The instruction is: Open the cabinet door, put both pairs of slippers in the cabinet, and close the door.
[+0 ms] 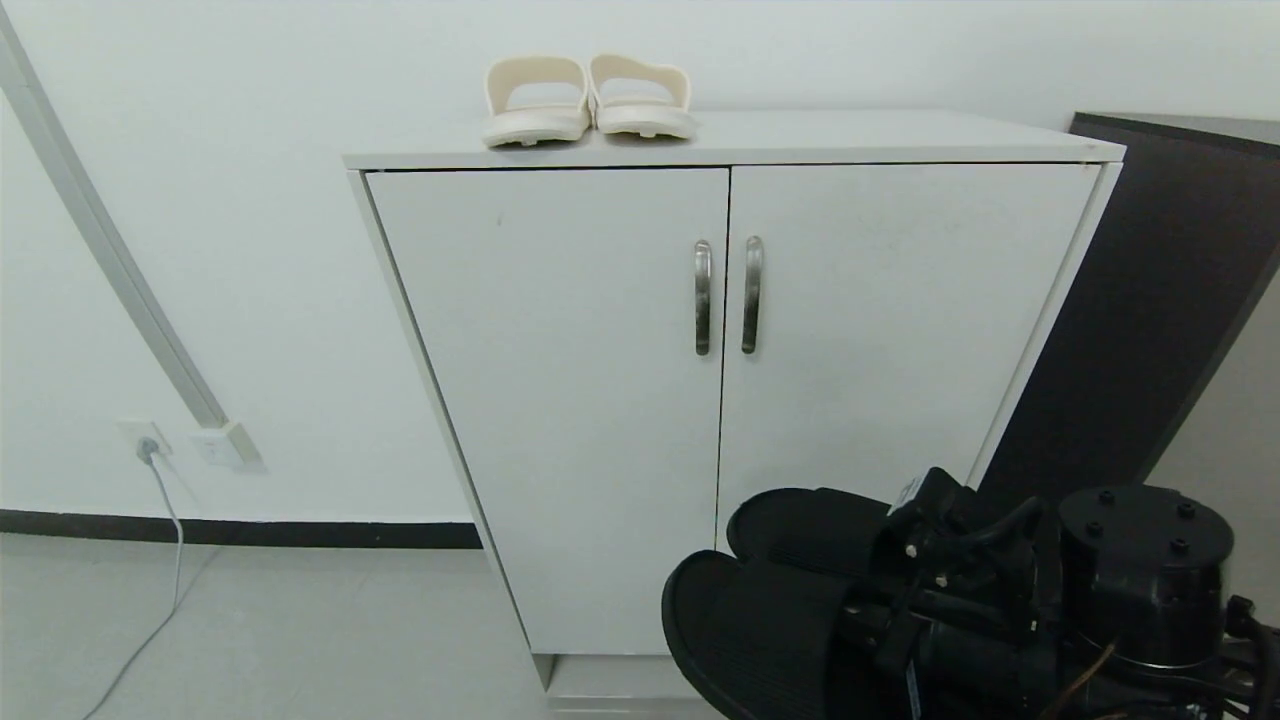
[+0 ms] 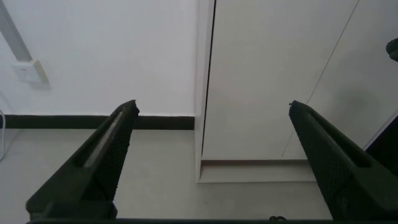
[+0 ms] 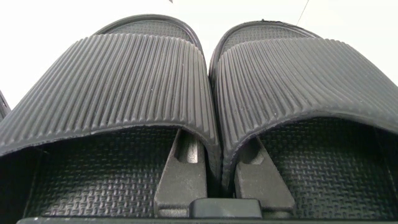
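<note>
The white cabinet (image 1: 560, 420) stands against the wall with both doors shut; two metal handles (image 1: 703, 297) run side by side at the middle seam. A cream pair of slippers (image 1: 590, 100) rests on its top, toward the left. Low in front of the right door, my right gripper (image 1: 900, 590) holds a black pair of slippers (image 1: 770, 600). In the right wrist view its fingers (image 3: 183, 177) reach under the ribbed straps and pinch the two slippers' (image 3: 149, 81) adjoining inner sides together. My left gripper (image 2: 212, 106) is open and empty, low down, facing the cabinet's (image 2: 267, 74) left bottom corner.
A dark panel (image 1: 1150, 330) leans right of the cabinet. On the wall to the left are a slanted conduit (image 1: 110, 260) and a socket (image 1: 145, 443) with a grey cable trailing onto the grey floor (image 1: 260, 640), which is open left of the cabinet.
</note>
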Controlling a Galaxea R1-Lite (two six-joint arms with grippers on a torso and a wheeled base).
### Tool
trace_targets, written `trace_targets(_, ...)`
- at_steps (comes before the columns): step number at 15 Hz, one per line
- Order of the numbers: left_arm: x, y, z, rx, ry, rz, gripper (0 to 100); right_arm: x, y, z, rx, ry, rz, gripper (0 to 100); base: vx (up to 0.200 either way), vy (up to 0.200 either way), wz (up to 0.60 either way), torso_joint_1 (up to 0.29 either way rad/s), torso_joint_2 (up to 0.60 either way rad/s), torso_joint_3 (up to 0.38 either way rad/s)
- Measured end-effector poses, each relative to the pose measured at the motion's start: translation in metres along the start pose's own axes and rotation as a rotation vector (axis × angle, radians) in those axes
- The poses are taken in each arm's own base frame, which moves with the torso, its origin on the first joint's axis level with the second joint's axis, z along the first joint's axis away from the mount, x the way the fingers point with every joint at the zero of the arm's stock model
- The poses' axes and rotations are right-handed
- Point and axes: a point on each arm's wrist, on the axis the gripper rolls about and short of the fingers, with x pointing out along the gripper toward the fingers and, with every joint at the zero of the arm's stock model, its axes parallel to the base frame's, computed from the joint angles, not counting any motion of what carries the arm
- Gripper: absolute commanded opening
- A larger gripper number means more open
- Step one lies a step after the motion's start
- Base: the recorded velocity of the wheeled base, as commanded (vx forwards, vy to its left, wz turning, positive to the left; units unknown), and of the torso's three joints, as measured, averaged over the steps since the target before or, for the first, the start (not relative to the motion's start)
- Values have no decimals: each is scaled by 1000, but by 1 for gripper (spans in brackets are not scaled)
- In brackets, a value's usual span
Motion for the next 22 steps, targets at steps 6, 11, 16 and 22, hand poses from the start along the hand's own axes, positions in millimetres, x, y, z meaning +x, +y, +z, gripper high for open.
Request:
trace_targets(6, 0, 0, 3, -5, 3, -7, 100, -1, 0, -2, -1, 7, 1, 0, 0, 0, 0, 0, 0, 0)
trace_targets(11, 7, -5, 51, -168, 25, -149, 100, -2, 1, -4, -22, 13, 8, 0, 0, 0, 0, 0, 0, 0)
trace_targets(16, 50, -12, 86, -195, 112, -375, 100, -3, 3, -5, -24, 5, 17, 0, 0, 0, 0, 0, 0, 0)
trace_targets(22, 112, -30, 120, -196, 183, -601, 100, -4, 5, -5, -27, 7, 25, 0, 0, 0, 0, 0, 0, 0)
